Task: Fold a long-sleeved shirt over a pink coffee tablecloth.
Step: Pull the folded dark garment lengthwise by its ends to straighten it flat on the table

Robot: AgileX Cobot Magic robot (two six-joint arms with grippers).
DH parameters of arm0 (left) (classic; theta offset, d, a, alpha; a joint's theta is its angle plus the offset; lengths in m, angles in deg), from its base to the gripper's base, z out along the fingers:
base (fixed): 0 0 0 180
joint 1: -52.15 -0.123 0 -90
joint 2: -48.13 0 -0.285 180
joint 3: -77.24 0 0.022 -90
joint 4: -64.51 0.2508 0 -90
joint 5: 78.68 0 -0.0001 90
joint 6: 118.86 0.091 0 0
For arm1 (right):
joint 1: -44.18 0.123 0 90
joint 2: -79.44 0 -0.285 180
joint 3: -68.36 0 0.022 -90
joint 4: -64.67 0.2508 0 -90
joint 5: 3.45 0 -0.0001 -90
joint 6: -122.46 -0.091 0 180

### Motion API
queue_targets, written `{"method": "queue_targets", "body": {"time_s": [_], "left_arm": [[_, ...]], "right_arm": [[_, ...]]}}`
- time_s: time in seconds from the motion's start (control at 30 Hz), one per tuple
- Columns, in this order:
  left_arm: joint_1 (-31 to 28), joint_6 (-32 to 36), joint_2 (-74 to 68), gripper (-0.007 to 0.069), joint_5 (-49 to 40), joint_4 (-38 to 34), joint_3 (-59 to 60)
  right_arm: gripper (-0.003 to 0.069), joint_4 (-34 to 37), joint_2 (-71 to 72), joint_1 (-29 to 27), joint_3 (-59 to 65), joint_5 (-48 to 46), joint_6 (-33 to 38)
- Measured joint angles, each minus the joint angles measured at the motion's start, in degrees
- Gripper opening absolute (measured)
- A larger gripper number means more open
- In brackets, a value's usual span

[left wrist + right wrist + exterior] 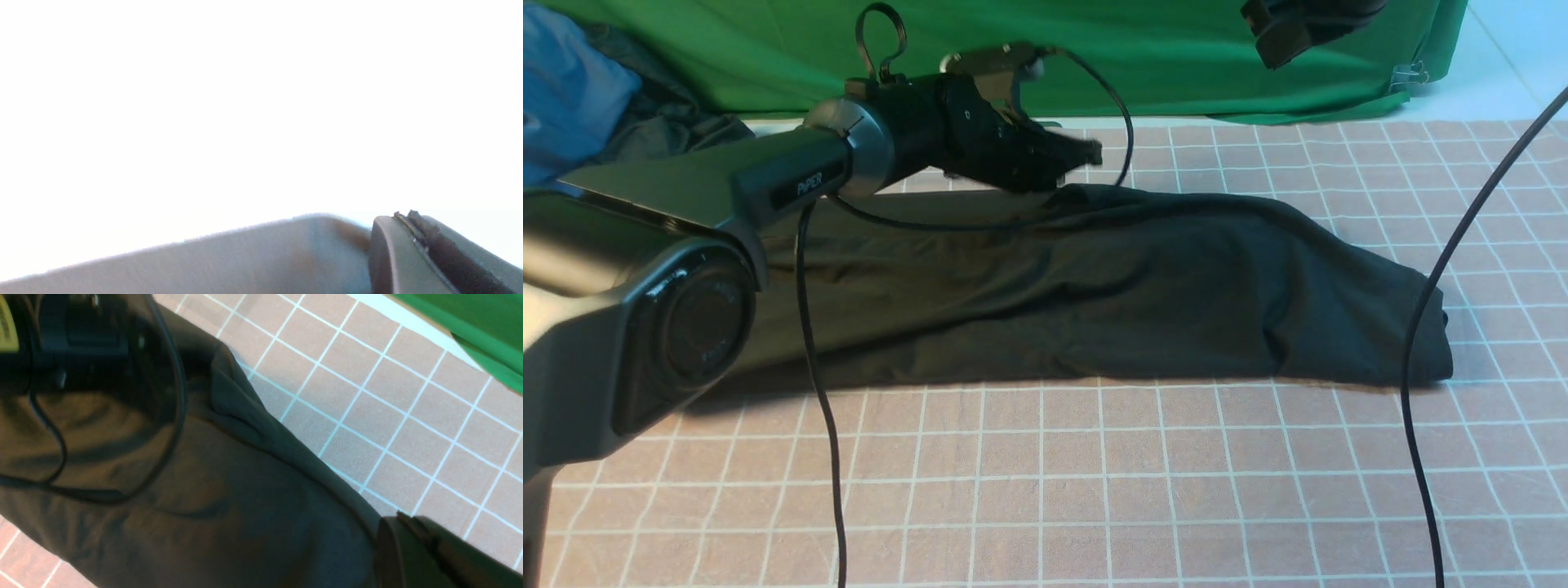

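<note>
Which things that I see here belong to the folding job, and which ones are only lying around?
For the job:
- shirt
- pink tablecloth, under the shirt

Only lying about:
- green cloth, at the back
- blue garment, far left corner
- grey garment, bunched beside the blue one

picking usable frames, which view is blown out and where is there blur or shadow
Left wrist view: blown out to white, little but the left gripper readable. Front view: left gripper tip blurred, near left arm out of focus. Right wrist view: pink grid-pattern tablecloth sharp, black cotton long-sleeved shirt partly shadowed.
</note>
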Motion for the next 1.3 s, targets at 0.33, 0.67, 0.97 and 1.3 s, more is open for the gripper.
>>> {"method": "queue_targets", "body": {"time_s": [0.33,0.67,0.97,1.3], "left_arm": [[-2.86,-0.81,0.06,0.0014,-27.92,-5.44,-7.56],[2.24,0.87,-2.19,0.0014,-32.80,-8.06,-9.03],[2.14,-2.22,-5.28,0.0014,-10.50,-5.67,-9.03],[-1.48,-1.90,-1.04,0.0014,-18.95,-2.68,-9.59]], "right_arm": [[0.0036,0.37,0.00,0.00,0.00,0.00,0.00],[0.0036,0.37,0.00,0.00,0.00,0.00,0.00],[0.0036,0.81,0.00,0.00,0.00,0.00,0.04],[0.0036,0.93,0.97,-0.20,0.00,0.00,-2.07]]}}
